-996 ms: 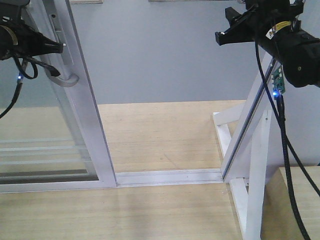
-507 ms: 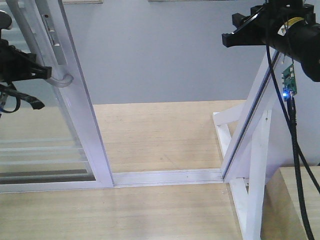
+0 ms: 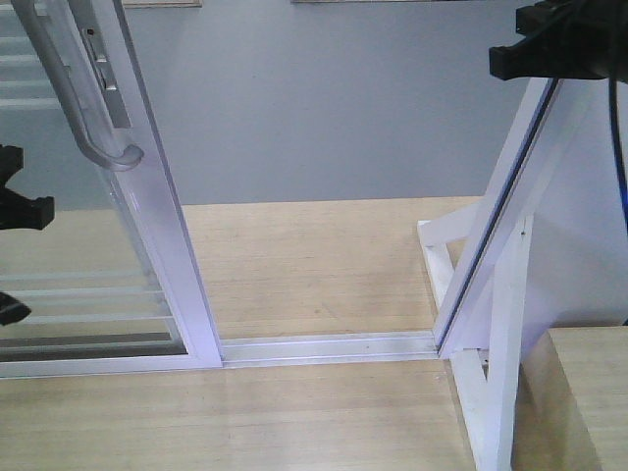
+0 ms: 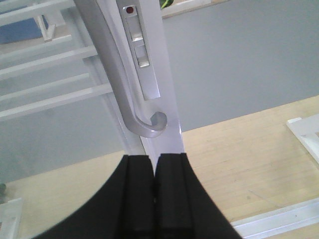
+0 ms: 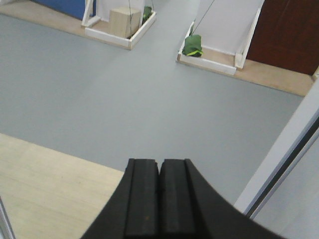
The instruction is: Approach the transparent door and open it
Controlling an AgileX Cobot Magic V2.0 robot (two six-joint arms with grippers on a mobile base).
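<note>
Door (image 3: 147,226) stands at the left of the front view, slid along its floor track (image 3: 329,346) so that a wide gap lies between its white upright and the post (image 3: 500,294) at the right. Its grey handle (image 3: 83,98) hooks outward near the top left. From here I judge the opening step to be largely done, or at least well along; only how far the panel should travel is left to decide.

My left gripper (image 4: 154,199) sits just below the handle (image 4: 132,94) in the wrist view, its two black fingers (image 4: 137,199) pressed together with nothing between them, apart from the hook and not touching it. In the front view it shows only as a dark shape at the left edge.

My right gripper (image 5: 159,199) is likewise closed on nothing, pointing over the grey floor (image 5: 124,89) beyond the doorway, near the post at the top right.

If more travel is wanted, I think the next move calls for bringing the left fingers up behind the hook and pulling left along the track.

No brand or writing is readable; the latch plate (image 4: 139,45) shows only a small red dot.
</note>
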